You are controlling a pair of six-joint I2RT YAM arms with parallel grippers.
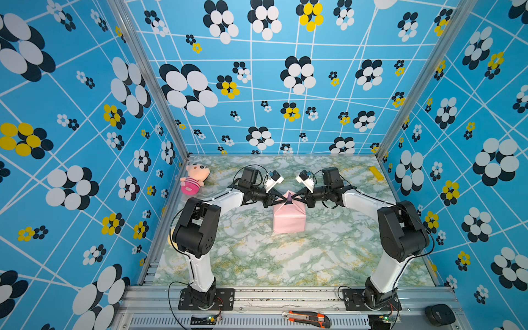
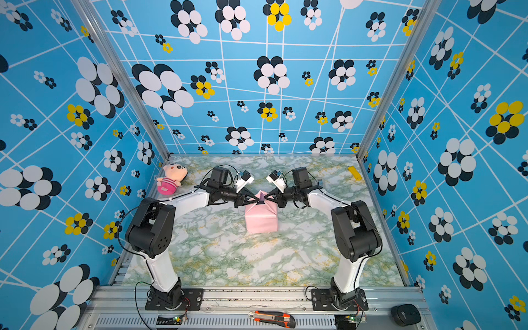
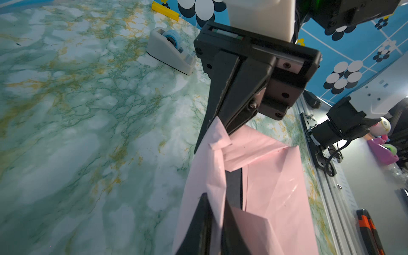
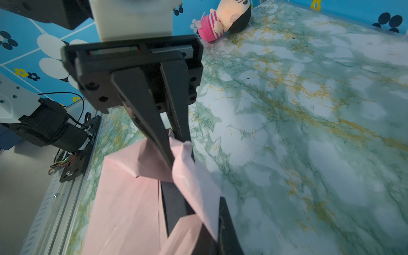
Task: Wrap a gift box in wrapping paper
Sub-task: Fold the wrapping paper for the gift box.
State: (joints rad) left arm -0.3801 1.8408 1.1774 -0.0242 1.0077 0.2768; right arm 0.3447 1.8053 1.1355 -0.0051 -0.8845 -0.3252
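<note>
Nearest me, an orange utility knife (image 1: 307, 318) lies on the front rail; I can read no lettering on it or anywhere else. Out on the marbled surface (image 1: 257, 257) stands the gift box (image 3: 234, 187), cloaked in the wrapping paper (image 1: 289, 221), pink face out. Left gripper (image 1: 282, 200) and right gripper (image 1: 295, 199) meet tip to tip over its top from opposite sides, equally near. Each is pinched narrow on a paper flap. Between the paper edges a bare black strip of box runs along the line joining them.
</note>
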